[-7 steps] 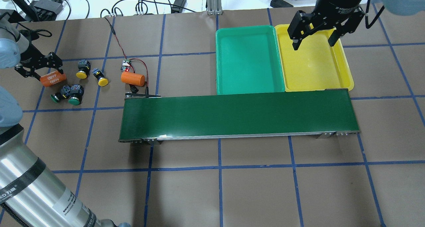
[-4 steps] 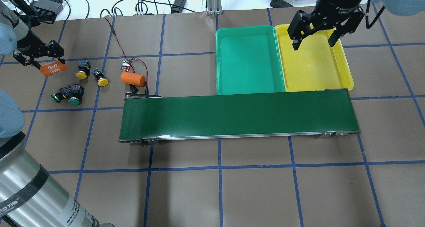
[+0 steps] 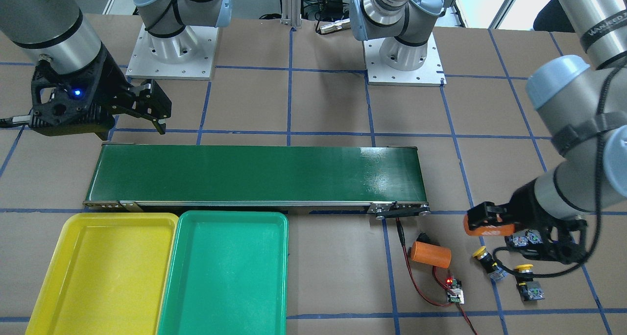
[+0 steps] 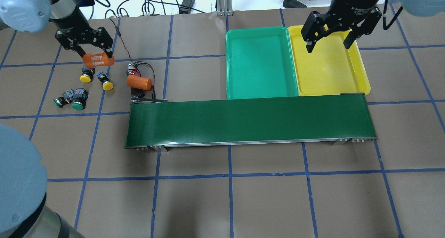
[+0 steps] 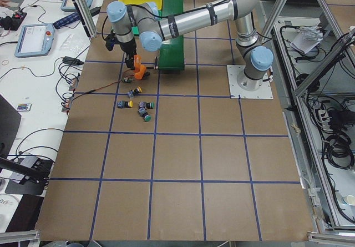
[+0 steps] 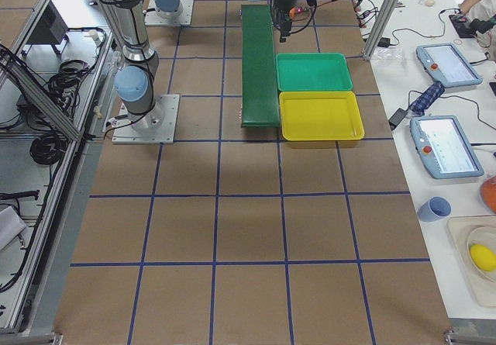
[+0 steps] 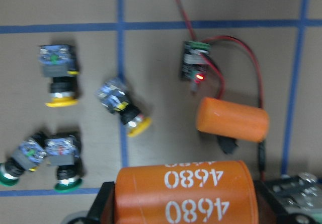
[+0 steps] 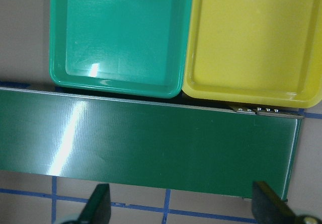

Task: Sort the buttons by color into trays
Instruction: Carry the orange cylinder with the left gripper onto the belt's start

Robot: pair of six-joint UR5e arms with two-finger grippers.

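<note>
On the table (image 4: 264,196), buttons (image 4: 107,86) lie outside the green tray (image 4: 259,64) and yellow tray (image 4: 330,71).

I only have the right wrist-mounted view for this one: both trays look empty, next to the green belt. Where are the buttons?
Observer: All four lie on the table past the belt's end on the robot's left: the yellow buttons and the green buttons.
Operator: Is the left gripper on one of them?
Observer: No. The left gripper is shut on an orange cylinder marked 4680, just above the yellow buttons in the overhead view.
Operator: Anything else lying there?
Observer: A second orange cylinder lies on the table beside a small circuit board with red wires.
</note>
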